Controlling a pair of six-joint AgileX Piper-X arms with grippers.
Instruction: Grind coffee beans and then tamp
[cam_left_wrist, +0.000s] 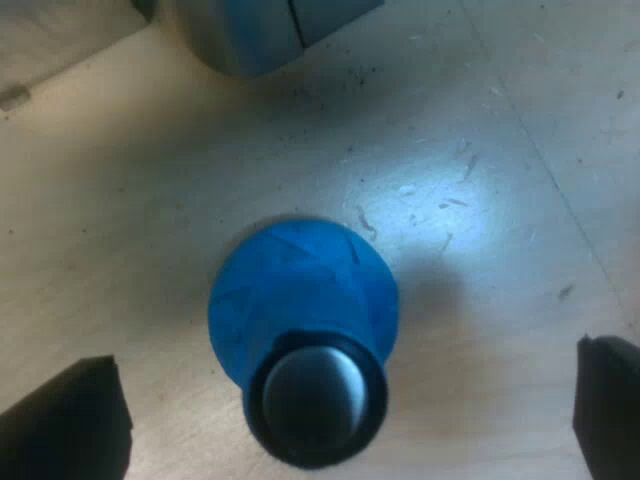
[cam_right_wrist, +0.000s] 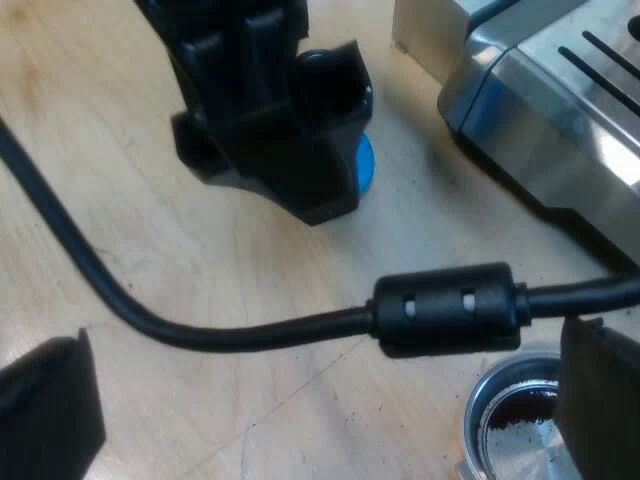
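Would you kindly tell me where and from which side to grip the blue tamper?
The blue tamper stands upright on its wide base, so probably grip its narrower dark, metal-capped top, coming straight down from above; the open left end effector hangs there, a finger each side.

The blue tamper (cam_left_wrist: 300, 320) stands upright between the wide-spread fingers (cam_left_wrist: 70, 425) of the left gripper (cam_left_wrist: 345, 400), and bare table (cam_left_wrist: 120, 200) shows on both sides of it, so each finger has free room down its flank. The corner of the espresso machine (cam_left_wrist: 260, 30) stands near, beyond the tamper, and closes that side. Seen from the right gripper (cam_right_wrist: 320, 400), whose fingers also stand wide apart, the left gripper covers the tamper from above and the metal holder (cam_right_wrist: 515, 425) lies near one finger, with a black cable running between.
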